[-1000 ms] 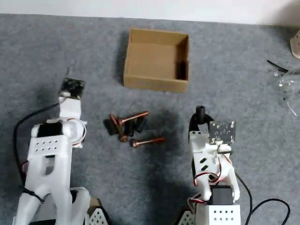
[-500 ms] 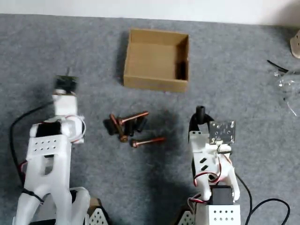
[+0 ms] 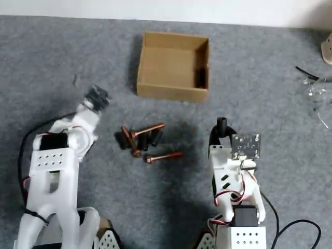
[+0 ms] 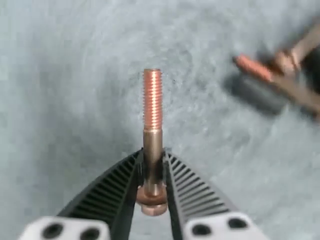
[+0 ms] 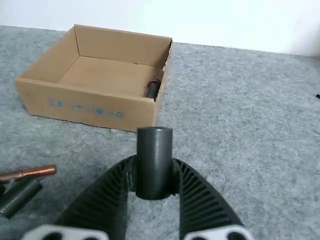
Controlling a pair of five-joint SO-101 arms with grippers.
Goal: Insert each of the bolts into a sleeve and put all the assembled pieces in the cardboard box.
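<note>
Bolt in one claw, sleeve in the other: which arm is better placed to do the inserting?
Probably the left. The left claw grips the bolt near its head, with the threaded end free. The right claw holds the sleeve with one end standing clear, a ready target.

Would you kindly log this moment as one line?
left hand: holds bolt | right hand: holds sleeve | box: one piece inside
</note>
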